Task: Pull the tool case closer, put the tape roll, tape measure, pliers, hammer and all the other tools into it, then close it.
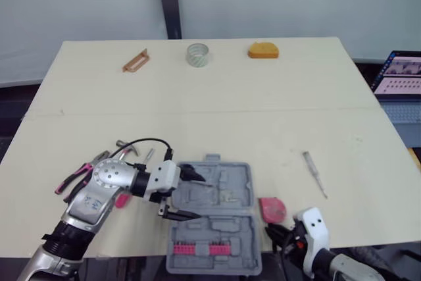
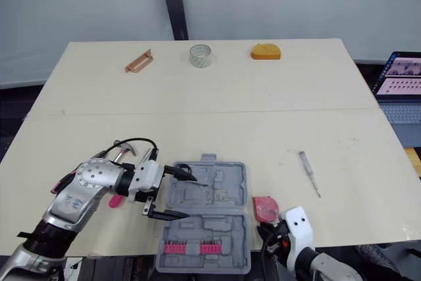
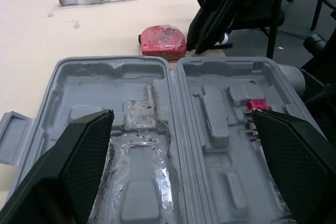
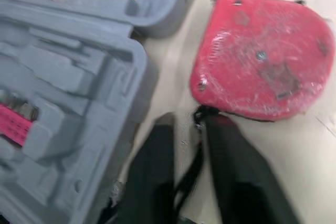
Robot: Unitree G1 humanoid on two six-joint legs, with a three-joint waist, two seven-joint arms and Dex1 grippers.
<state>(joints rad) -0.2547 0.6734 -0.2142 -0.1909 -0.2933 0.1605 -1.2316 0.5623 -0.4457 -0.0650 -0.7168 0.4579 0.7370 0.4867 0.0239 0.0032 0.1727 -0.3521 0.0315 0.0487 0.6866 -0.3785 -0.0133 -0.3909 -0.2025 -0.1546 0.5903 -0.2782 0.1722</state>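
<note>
The tool case (image 1: 227, 231) is matt grey plastic, the tape measure (image 1: 272, 209) glossy red.

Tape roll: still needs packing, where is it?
Left eye view: the tape roll sits at the table's far edge, between a brown tool on its left and an orange object on its right.

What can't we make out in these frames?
Pliers and hammer: mostly hidden under the left arm, head views.
Right gripper: whether it holds the strap of the tape measure is blurred, right wrist view.
Brown item and orange item on the far side: too small to identify, head views.
Laptop: cut off by the right edge, head views.
</note>
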